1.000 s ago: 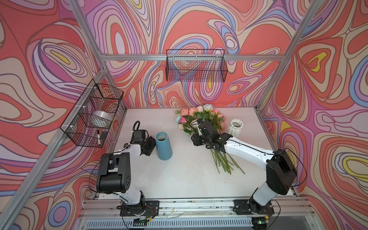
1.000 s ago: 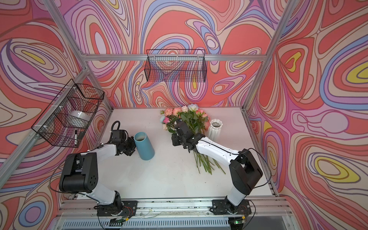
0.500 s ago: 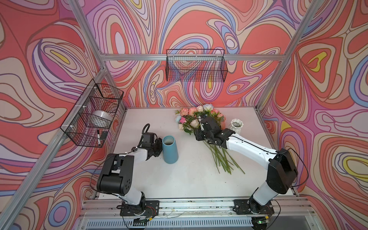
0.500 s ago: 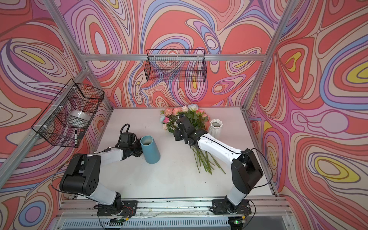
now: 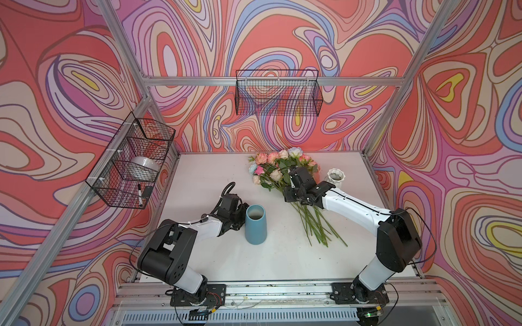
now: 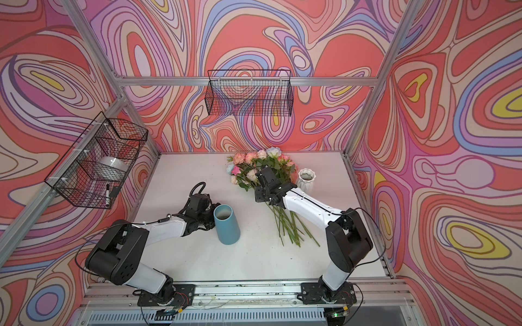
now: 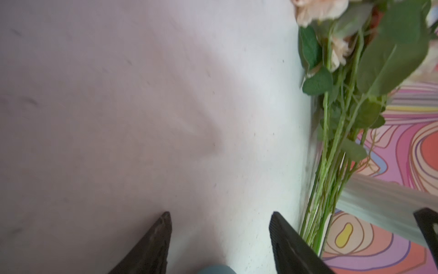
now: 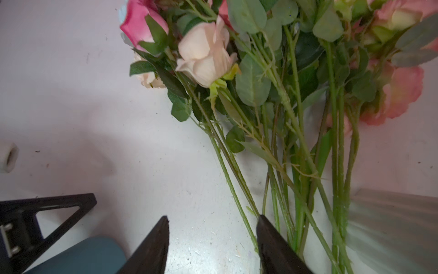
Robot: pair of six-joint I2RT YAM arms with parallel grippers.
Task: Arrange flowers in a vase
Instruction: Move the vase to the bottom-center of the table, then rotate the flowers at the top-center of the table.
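Pick-up step. Your right gripper (image 8: 212,217) spread, empty, at flowers (image 5: 282,169) lying right of blue vase (image 5: 255,225). Left gripper (image 7: 220,212) against vase, jaws apart; gripping or not, cannot tell. Next: slide onto one stem, pinch.

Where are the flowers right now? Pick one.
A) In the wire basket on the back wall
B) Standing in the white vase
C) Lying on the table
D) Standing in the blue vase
C: the flowers lie flat on the table, stems pointing toward the front, while the blue vase and the white vase stand upright with nothing in them.
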